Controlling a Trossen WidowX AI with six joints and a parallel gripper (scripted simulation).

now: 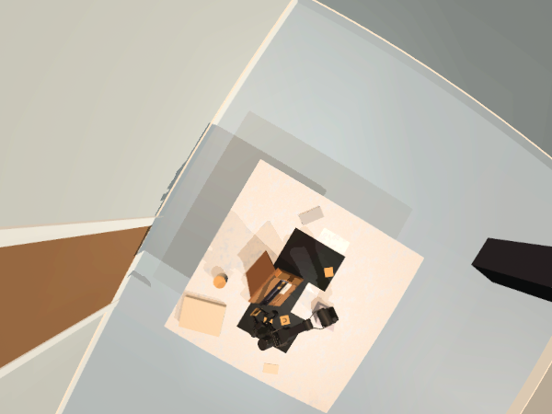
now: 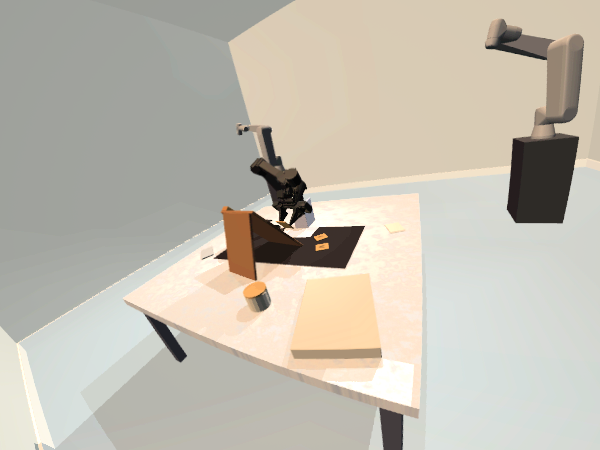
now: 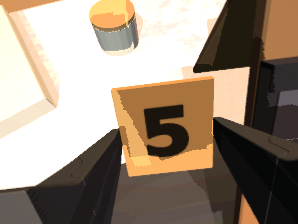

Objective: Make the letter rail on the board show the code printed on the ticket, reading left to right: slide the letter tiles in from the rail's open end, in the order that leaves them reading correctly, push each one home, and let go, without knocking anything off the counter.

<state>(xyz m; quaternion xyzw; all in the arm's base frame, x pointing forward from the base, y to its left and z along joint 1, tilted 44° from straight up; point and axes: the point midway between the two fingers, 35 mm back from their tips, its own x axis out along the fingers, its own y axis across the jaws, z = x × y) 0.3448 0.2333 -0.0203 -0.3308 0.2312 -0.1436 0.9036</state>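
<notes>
My gripper [image 1: 269,319] [image 2: 286,222] [image 3: 166,129] is shut on the tile marked 5 [image 3: 195,120], gripping its side edges, above the dark mat [image 1: 294,248] [image 2: 345,255]. The 5 looks upright in the wrist view. The sloped brown board [image 1: 294,278] [image 2: 240,245] stands beside the gripper; its dark rail [image 1: 273,294] is too small to read. A white slip on it, perhaps the ticket [image 1: 285,288], is unreadable. One loose tile [image 1: 284,320] [image 2: 320,236] lies near the gripper, another tile [image 2: 322,246] beside it, and another [image 1: 328,271] on the mat's far part.
A can with an orange top [image 1: 220,281] [image 2: 257,296] [image 3: 114,30] stands beyond the board. A thick pale slab [image 1: 202,315] [image 2: 337,315] [image 3: 20,75] lies near the counter edge. A small grey block [image 1: 311,214] and a pale pad [image 1: 270,368] [image 2: 394,228] also lie on the counter.
</notes>
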